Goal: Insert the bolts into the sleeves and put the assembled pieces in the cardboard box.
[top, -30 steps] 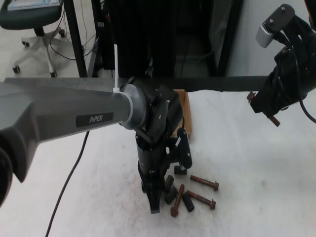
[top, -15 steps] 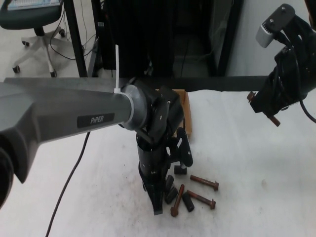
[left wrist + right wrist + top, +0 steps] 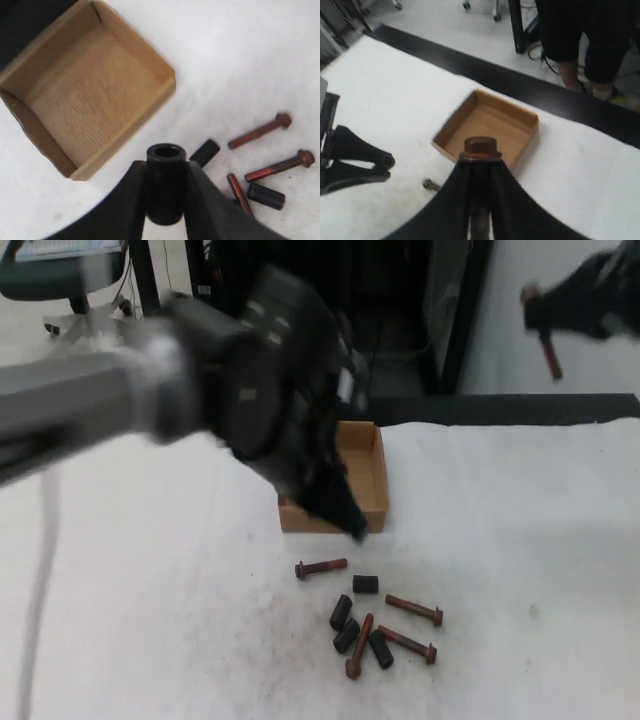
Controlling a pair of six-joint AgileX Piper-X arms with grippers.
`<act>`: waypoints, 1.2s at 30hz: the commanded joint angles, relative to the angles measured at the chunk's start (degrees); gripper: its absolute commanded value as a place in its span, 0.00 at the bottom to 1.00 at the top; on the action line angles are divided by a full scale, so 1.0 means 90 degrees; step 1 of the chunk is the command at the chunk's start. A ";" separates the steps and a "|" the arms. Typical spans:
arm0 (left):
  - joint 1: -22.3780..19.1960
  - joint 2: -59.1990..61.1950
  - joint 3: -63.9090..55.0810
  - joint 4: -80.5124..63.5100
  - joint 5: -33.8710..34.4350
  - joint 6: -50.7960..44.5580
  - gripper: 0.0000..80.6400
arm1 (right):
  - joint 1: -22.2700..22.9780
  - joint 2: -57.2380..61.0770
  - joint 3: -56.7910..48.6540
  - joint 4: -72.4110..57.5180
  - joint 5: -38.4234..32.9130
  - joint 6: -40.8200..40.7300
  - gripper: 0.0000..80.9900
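Nearest me on the white worktop [image 3: 520,540], four loose bolts [image 3: 414,610] and four loose sleeves [image 3: 341,612] lie scattered close together, some touching, just short of the cardboard box [image 3: 378,480]. I judge all of it to be small, rigid steel, heavy for its size and smooth enough to roll or skid, so each piece wants a firm pinch across its round body near mid-length, not at an end. Over the box's near edge my left gripper [image 3: 166,165] angles down toward the worktop, its fingers [image 3: 132,200] clamped on the flanks of a black sleeve [image 3: 166,192] whose open bore is turned toward the wrist camera. The hold sits partway along the barrel, which looks secure to me and leaves the mouth free. The cardboard box lies open just beyond the loose parts and holds no assembled piece yet. Farthest off, high over the worktop's far right, my right gripper [image 3: 479,162] is raised well clear, its fingers [image 3: 445,200] closed on a rusty bolt [image 3: 480,146] with the hex head standing just past the fingertips; how much shank is free I cannot tell. Bolt and sleeve are well apart, so the mating is not yet done, and I reckon the narrow bore will forgive little tilt
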 commanded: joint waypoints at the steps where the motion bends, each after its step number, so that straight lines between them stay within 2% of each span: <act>1: 0.0061 -0.1261 0.1003 -0.1268 0.0337 -0.0592 0.00 | -0.0218 -0.0357 0.0446 -0.1182 -0.1417 0.1372 0.01; 5: 0.0092 -0.2573 0.2334 -0.2930 0.1874 -0.1169 0.00 | -0.0044 -0.0722 0.1529 -0.3807 -0.2073 0.3077 0.01; 8: 0.0092 -0.3158 0.3111 -0.4381 0.2873 -0.1773 0.00 | 0.0338 -0.0899 0.2498 -0.6383 -0.1962 0.4449 0.01; 11: 0.0097 -0.3397 0.3616 -0.5491 0.3441 -0.2325 0.00 | 0.0690 -0.0906 0.3420 -0.9048 -0.1445 0.5958 0.01; 14: 0.0097 -0.3376 0.3862 -0.5955 0.4149 -0.2451 0.00 | 0.0945 -0.0906 0.4025 -1.1026 -0.1130 0.6621 0.01; 16: 0.0097 -0.3320 0.3929 -0.5935 0.4519 -0.2451 0.00 | 0.1138 -0.0906 0.4263 -1.1716 -0.1185 0.6886 0.01; 22: 0.0097 -0.2923 0.4024 -0.6032 0.4732 -0.1942 0.00 | 0.1841 -0.0906 0.4466 -1.2126 -0.1447 0.6866 0.01; 28: 0.0097 -0.2403 0.4023 -0.6049 0.4990 -0.1768 0.00 | 0.2493 -0.0867 0.4485 -1.1683 -0.1379 0.6144 0.01; 32: 0.0109 -0.2321 0.4023 -0.6226 0.5167 -0.1717 0.00 | 0.2801 -0.0865 0.4485 -1.1020 -0.1362 0.5783 0.01; 36: 0.0216 -0.2335 0.4023 -0.6572 0.5226 -0.1865 0.00 | 0.2957 -0.0865 0.4485 -1.0947 -0.1286 0.5543 0.01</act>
